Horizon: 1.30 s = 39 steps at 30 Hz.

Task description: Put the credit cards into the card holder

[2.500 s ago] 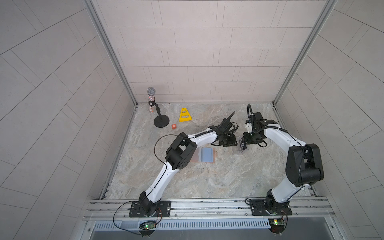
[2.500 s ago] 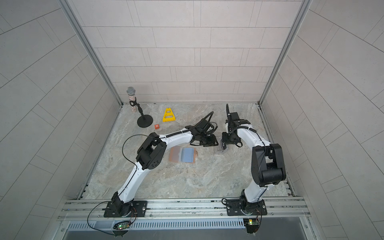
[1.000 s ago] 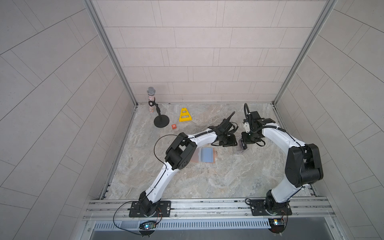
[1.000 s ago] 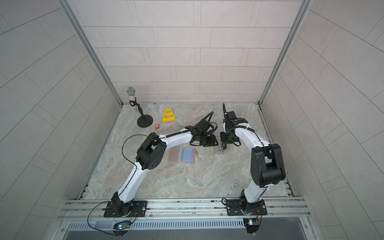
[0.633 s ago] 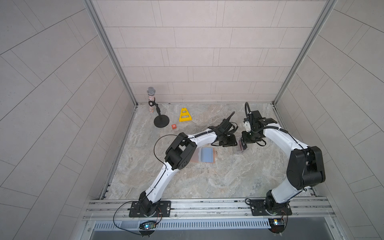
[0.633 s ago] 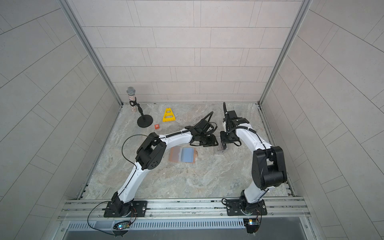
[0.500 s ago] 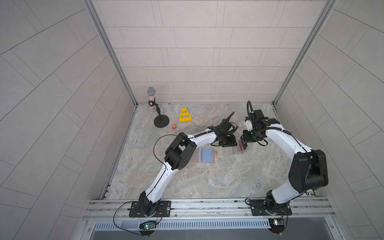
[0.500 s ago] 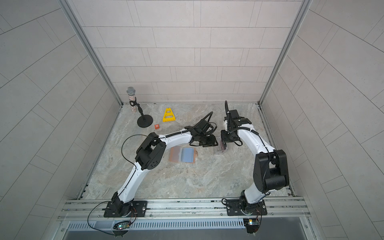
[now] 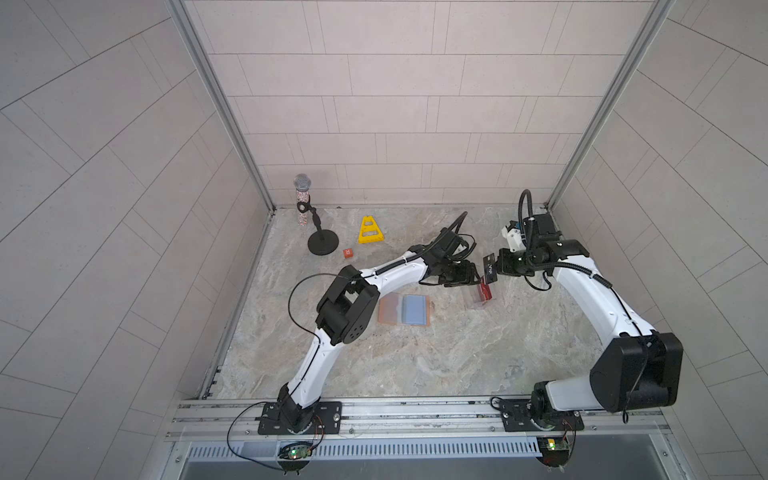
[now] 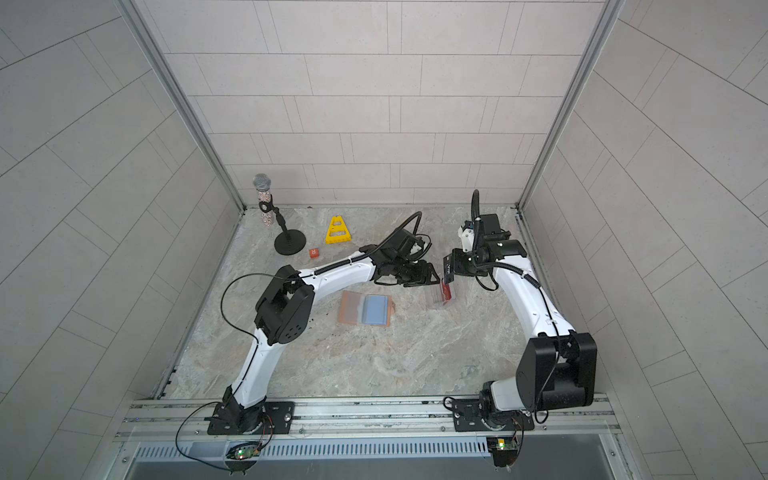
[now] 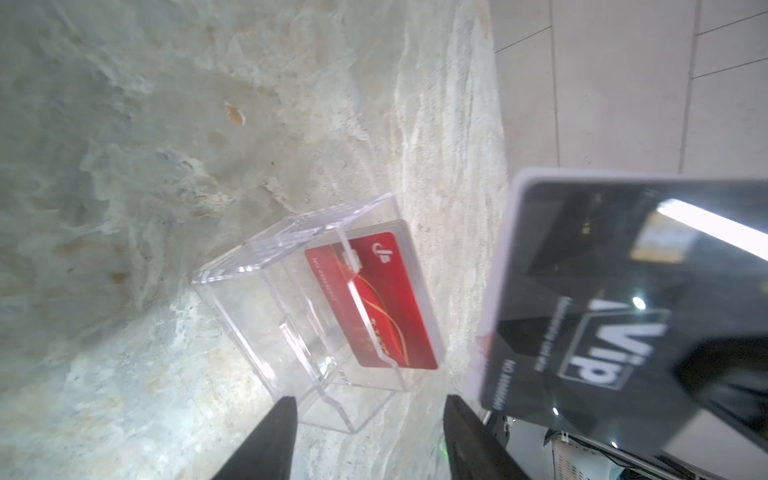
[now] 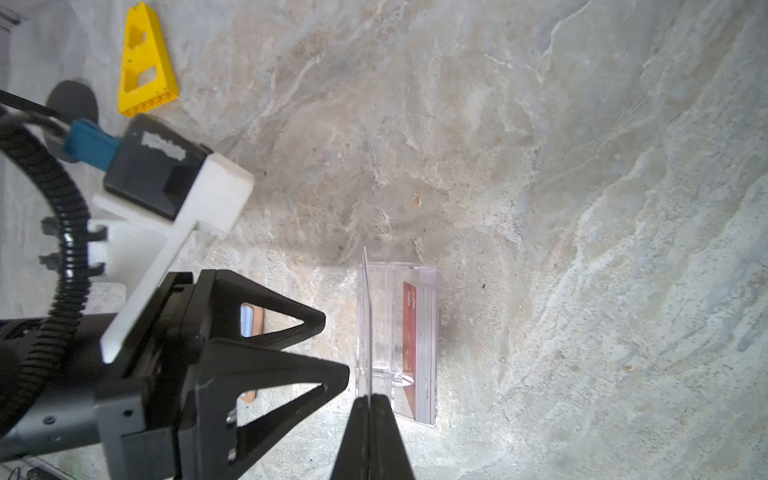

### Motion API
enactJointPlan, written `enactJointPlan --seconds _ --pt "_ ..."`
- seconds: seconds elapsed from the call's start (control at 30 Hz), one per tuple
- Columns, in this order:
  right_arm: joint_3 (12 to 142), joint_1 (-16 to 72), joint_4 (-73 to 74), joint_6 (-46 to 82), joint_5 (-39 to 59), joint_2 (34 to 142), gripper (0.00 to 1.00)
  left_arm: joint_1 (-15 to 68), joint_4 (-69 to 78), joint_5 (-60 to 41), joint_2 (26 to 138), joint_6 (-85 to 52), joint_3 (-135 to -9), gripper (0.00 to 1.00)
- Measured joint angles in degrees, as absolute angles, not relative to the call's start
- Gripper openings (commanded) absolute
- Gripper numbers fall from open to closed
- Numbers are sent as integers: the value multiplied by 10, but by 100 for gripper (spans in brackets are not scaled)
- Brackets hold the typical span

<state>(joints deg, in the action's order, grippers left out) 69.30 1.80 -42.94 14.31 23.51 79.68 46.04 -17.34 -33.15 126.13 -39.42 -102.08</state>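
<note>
My right gripper (image 9: pixel 494 268) (image 12: pixel 369 401) is shut on the black VIP credit card (image 9: pixel 490 269) (image 11: pixel 623 316), which it holds upright above the table, edge-on in the right wrist view. Several red credit cards (image 9: pixel 485 291) (image 11: pixel 374 303) (image 12: pixel 411 332) stand inside a clear plastic box (image 9: pixel 473 300) (image 11: pixel 270 299) just below it. My left gripper (image 9: pixel 471 277) (image 11: pixel 370 405) is open and holds nothing; it hovers next to the box and the black card. The card holder (image 9: pixel 403 309) (image 10: pixel 365 309) lies open on the table, blue-grey inside, left of the box.
At the back left are a microphone on a black stand (image 9: pixel 318 232), a yellow triangular piece (image 9: pixel 371 230) (image 12: pixel 143 66) and a small orange tag (image 9: pixel 348 252). Tiled walls close in the marble table (image 9: pixel 415 361) on three sides.
The left gripper's jaws have spread wider. The right gripper has carried the black card a little up and away from the clear box.
</note>
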Motion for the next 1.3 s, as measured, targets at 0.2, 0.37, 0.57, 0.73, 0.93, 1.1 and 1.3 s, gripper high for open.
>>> enactJointPlan --seconds 0.2,0.37,0.57,0.73,0.93,1.1,1.3 --pt "668 18 -413 150 250 781 0 460 -178 -309 1210 -373 -994 63" --pt "654 18 -404 152 264 780 0 457 -195 -267 1172 -348 -953 63" --pt "642 18 -396 160 282 780 0 441 -209 -226 1114 -325 -898 62" --pt "634 18 -393 157 265 780 0 418 -209 -222 1098 -312 -886 62" --pt "637 18 -392 154 239 796 0 413 -208 -244 1100 -310 -884 62" --pt "642 18 -393 148 226 827 0 416 -204 -255 1104 -310 -884 62" --pt "661 18 -401 137 211 859 0 416 -203 -259 1113 -310 -884 62"
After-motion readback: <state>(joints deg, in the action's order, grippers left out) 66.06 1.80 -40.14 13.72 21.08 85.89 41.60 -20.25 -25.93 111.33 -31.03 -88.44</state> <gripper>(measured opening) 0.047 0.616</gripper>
